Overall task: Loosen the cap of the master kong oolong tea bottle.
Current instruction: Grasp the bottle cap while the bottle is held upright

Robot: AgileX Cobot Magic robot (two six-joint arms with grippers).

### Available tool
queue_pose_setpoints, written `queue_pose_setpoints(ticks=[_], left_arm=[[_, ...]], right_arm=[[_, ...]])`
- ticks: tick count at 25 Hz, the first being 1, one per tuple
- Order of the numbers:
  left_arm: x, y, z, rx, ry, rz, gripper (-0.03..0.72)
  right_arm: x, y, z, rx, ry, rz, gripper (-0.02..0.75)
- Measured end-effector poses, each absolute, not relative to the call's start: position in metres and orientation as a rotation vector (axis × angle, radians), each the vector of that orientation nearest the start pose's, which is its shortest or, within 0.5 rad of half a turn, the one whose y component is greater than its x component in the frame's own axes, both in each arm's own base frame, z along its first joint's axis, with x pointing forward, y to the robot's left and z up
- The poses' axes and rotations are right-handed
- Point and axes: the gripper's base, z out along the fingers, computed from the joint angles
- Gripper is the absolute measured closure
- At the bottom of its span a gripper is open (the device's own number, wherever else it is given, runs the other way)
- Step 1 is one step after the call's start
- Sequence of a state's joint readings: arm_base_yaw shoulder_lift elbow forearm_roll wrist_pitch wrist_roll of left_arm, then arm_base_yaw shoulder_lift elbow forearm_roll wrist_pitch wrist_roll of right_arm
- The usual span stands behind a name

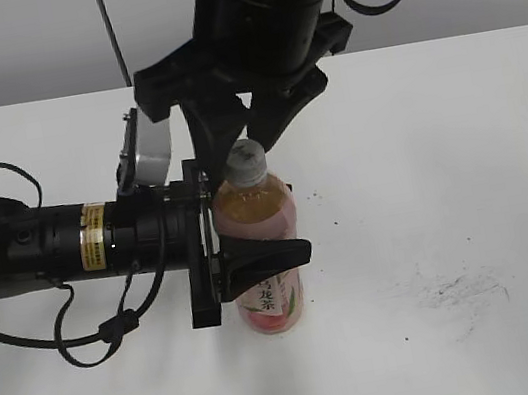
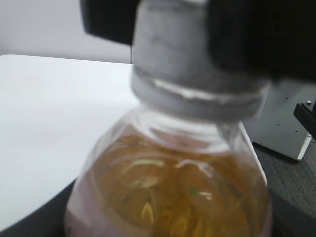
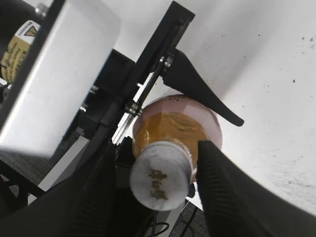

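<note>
The master kong oolong tea bottle (image 1: 259, 216) stands upright on the white table (image 1: 455, 125), with amber tea and a pink label. My left gripper (image 1: 250, 235) reaches in from the left and is shut on the bottle's body, one black finger across its front. In the left wrist view the bottle (image 2: 173, 197) fills the frame below the cap (image 2: 173, 54). My right gripper (image 1: 240, 146) comes down from above, its two fingers straddling the white-grey cap (image 1: 246, 160). In the right wrist view the cap (image 3: 160, 180) sits between the fingers with a narrow gap on the right side.
Dark scuff marks (image 1: 452, 290) lie on the table to the right of the bottle. The left arm's black body and cables (image 1: 50, 253) stretch along the left side. The right arm's bulk (image 1: 262, 5) hangs over the far middle.
</note>
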State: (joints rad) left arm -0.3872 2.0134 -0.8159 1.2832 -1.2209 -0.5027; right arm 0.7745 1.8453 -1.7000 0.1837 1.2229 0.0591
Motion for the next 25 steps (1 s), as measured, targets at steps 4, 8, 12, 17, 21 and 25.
queue_pose_setpoints(ticks=[4,8,12,17,21,25], left_arm=[[0.2678,-0.1977,0.1295,1.3,1.402,-1.134,0.243],[0.2678,-0.1977,0.1295,1.3,1.403,-1.134,0.243],[0.2678,-0.1977,0.1295,1.3,1.402,-1.134,0.243],[0.2678,-0.1977,0.1295,1.3,1.402,-1.134,0.243],[0.2678,-0.1977,0.1295,1.3,1.402,-1.134,0.243],[0.2678,-0.1977,0.1295,1.3,1.402,-1.134,0.243]], right_arm=[[0.2665,0.2826,0.3126,-0.974,2.736,0.424,0.357],[0.2647,0.2821,0.3166,-0.995,2.718,0.439,0.386],[0.2646,0.2821,0.3163,-1.006,2.714,0.439,0.391],[0.2646,0.2821,0.3163,-1.023,2.706,0.437,0.391],[0.2646,0.2821,0.3163,-1.03,2.703,0.436,0.365],[0.2649,0.2818,0.3163,-1.033,2.7,0.43,0.311]])
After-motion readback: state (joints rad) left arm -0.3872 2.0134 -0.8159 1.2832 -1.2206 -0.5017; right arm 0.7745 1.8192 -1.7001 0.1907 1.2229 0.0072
